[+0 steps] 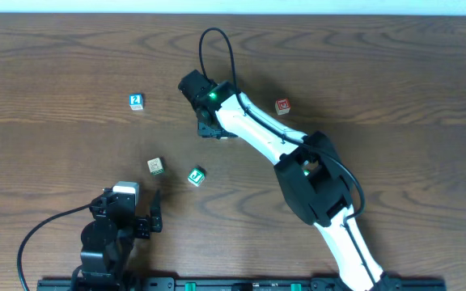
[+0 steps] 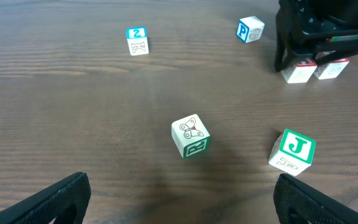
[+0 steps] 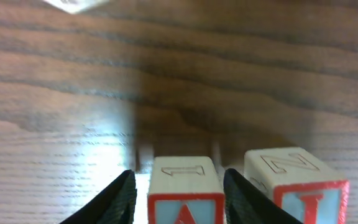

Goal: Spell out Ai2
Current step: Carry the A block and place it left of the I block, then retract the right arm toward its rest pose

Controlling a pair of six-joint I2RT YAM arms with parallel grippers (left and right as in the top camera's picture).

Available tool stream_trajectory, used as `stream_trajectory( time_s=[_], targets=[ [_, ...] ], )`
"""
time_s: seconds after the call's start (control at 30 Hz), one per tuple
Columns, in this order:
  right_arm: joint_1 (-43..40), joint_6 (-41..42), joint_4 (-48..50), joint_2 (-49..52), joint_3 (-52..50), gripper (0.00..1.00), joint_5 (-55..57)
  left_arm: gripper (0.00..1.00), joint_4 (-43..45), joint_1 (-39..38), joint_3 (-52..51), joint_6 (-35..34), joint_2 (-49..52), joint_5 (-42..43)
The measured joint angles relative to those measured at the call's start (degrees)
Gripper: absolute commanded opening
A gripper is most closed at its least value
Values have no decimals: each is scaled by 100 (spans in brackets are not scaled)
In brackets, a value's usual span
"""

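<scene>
A red A block (image 3: 185, 193) stands on the table between the fingers of my right gripper (image 3: 179, 175). The fingers straddle it, with a small gap on the left side. A red I block (image 3: 297, 186) stands right beside it, on its right. Both red blocks (image 2: 312, 70) show under the right gripper (image 2: 319, 31) in the left wrist view. The blue 2 block (image 1: 137, 101) sits alone at the far left; it also shows in the left wrist view (image 2: 137, 41). My left gripper (image 1: 154, 217) is open and empty near the front edge (image 2: 182, 205).
A green J block (image 1: 196, 175) and a green picture block (image 1: 155, 166) lie in front of the left gripper. A blue P block (image 2: 250, 29) sits just left of the right gripper. Another red block (image 1: 282, 106) lies right of the right arm.
</scene>
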Motion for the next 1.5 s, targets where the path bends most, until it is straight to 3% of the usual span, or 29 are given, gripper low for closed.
stream_trajectory(
  time_s=[0.13, 0.47, 0.57, 0.63, 0.7, 0.8, 0.93, 1.13, 1.3, 1.5],
  targets=[
    [-94, -7, 293, 0, 0, 50, 9, 95, 0, 0, 0, -2, 0, 0],
    [-511, -223, 608, 17, 551, 49, 4, 95, 0, 0, 0, -2, 0, 0],
    [-562, -514, 0, 15, 1375, 48, 17, 95, 0, 0, 0, -2, 0, 0],
    [-562, -741, -656, -72, 2026, 35, 68, 95, 2, 0, 0, -2, 0, -2],
    [-560, -874, -1274, -251, 2385, 37, 149, 95, 0, 0, 0, -2, 0, -2],
    [-570, -1036, -2087, -824, 2579, 38, 306, 95, 0, 0, 0, -2, 0, 0],
    [-680, -1207, -3230, -1823, 2710, 28, 577, 95, -2, 0, 0, 0, 0, 2],
    [-916, -1279, -4304, -3274, 2741, 40, 1036, 95, 0, 0, 0, -2, 0, 0],
    [-909, -1410, -4323, -4859, 2142, 65, 1073, 95, 4, 0, 0, 0, 0, -52],
    [-909, -1425, -4286, -6658, 306, 66, 1132, 95, 22, -2, 0, -505, 0, 129]
  ],
)
